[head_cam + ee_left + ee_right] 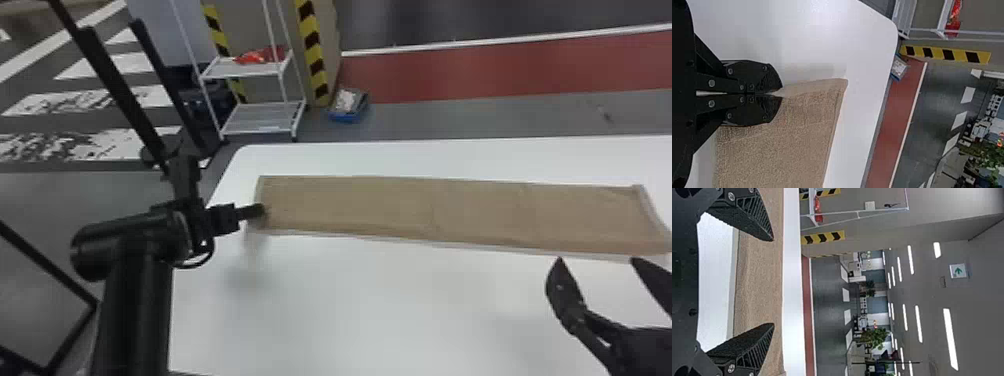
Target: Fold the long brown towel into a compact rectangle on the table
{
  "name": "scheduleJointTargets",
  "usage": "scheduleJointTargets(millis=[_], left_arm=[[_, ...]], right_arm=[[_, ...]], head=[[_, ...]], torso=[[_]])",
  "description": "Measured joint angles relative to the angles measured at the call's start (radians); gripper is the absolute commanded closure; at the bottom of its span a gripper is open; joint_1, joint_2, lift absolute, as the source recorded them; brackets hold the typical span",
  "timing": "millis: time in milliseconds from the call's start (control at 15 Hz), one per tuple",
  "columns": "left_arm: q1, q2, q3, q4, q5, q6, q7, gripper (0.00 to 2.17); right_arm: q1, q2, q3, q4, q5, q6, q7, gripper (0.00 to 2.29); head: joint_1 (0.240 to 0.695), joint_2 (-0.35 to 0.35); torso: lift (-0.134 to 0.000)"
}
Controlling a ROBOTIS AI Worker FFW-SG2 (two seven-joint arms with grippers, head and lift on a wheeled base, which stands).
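Head view: towel (400,206) laid out as one long flat strip across the white table (350,310), running left to right, near the far edge. Pale rim shows along its near side and at both ends. A faint crease crosses it around the middle.

Left gripper (262,211) is at the towel's left end, arm coming up from the bottom edge. Left wrist view: jaws closed, the two black fingers (768,76) side by side, tips together on the end edge. They pinch a bit of cloth there. From the tips, a raised lip of cloth runs to the far corner, with a soft shadow on the table beside it. Rest of the towel near that end looks flat.

Right gripper (597,262) is by the towel's right end, on the near side in head view. Jaws wide open, nothing between them. Right wrist view: fingers (756,344) well apart, towel visible past the gap, white table on both sides of the strip. Can't tell how high the tips sit above the cloth.

Background: white wire rack (260,114) past the table's far left corner, red item (255,56) on its upper shelf.
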Motion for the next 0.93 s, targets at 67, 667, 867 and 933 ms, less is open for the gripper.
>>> scheduleJointTargets(millis=[67, 667, 867, 933], left_arm=[[0.009, 0.001, 0.006, -0.019, -0.006, 0.002, -0.049, 2.14], [0.130, 0.011, 0.180, -0.231, -0.016, 0.064, -0.262, 2.15], [0.175, -0.004, 0.195, -0.382, 0.023, 0.192, -0.265, 2.15], [0.184, -0.017, 0.187, -0.447, 0.043, 0.255, -0.255, 2.15]], right_arm=[[-0.001, 0.000, 0.000, 0.002, 0.000, 0.000, 0.000, 0.11], [-0.013, 0.000, 0.012, 0.018, -0.003, 0.000, 0.000, 0.11], [-0.013, 0.000, 0.012, 0.018, -0.003, 0.000, 0.000, 0.11], [-0.012, 0.000, 0.012, 0.018, -0.003, 0.000, 0.000, 0.11]], head=[[0.695, 0.228], [0.695, 0.291], [0.695, 0.296], [0.695, 0.277]], torso=[[-0.123], [-0.123], [-0.123], [-0.123]])
